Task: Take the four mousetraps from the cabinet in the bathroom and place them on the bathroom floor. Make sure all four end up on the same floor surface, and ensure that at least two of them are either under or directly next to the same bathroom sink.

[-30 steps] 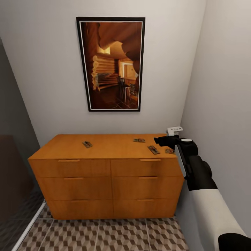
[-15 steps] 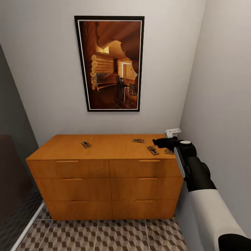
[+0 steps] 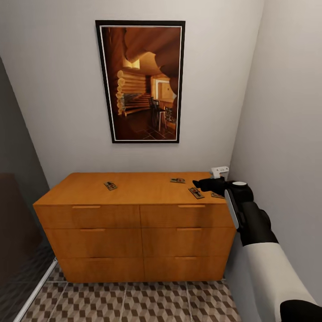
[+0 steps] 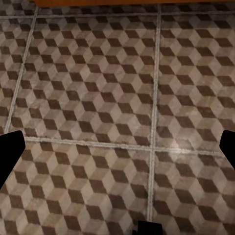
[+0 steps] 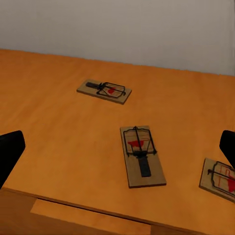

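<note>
Floor tiles point(image 4: 98, 98) with the cube pattern lie under the left gripper point(image 4: 117, 147), which hangs low in front of the cabinet point(image 3: 134, 223); its fingers stand wide apart and hold nothing. This arm is far from the traps, so the right arm is clearly the nearer one.

The right gripper point(image 3: 203, 184) hovers above the right end of the cabinet top, and in the right wrist view its fingers point(image 5: 10, 152) are also wide open and empty. The nearest mousetrap point(image 5: 142, 155) lies flat on the top just ahead of the fingers, between them, close to the front edge. Its long axis runs from near to far, almost along the reaching direction, so I judge that the fingers can close across its short width if the gripper goes down and a little forward.

A second trap point(image 5: 221, 179) lies to the right of it, near the wall. A third one point(image 5: 104, 91) is farther back and lies crosswise. The fourth trap point(image 3: 110, 185) rests well apart, on the left part of the top.
</note>
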Robot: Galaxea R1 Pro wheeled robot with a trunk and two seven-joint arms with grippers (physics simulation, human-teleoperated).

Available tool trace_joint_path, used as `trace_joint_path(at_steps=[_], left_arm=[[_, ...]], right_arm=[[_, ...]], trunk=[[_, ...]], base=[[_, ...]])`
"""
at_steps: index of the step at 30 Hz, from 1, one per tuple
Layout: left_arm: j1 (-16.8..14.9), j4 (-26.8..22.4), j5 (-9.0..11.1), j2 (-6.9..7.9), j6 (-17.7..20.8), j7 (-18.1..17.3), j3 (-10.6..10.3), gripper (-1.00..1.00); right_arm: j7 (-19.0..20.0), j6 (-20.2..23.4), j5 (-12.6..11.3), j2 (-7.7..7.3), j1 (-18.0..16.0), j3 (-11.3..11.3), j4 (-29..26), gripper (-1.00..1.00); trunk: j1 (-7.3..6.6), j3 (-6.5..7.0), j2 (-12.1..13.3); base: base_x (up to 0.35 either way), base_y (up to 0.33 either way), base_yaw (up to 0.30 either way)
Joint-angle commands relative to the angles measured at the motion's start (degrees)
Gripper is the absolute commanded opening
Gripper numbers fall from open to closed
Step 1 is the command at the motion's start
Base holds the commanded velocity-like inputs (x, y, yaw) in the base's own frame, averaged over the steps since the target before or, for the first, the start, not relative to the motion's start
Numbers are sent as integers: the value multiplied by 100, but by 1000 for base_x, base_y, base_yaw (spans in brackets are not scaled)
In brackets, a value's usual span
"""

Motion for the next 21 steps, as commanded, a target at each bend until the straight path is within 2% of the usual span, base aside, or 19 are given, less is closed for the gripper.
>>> trace_joint_path(at_steps=[1,9,21], left_arm=[[0,-2,6,-1,-11,6,3,100],[0,2,5,-1,-11,6,3,100],[0,3,5,-1,-11,6,3,100]], right_arm=[[96,19,57,0,-2,-102,15,100],[280,-111,56,1,-3,-408,116,100],[309,-366,55,-1,0,-453,425,100]], trunk=[[0,-6,-3],[0,-6,-3],[0,-6,-3]], base=[[0,0,0],[0,0,0],[0,0,0]])
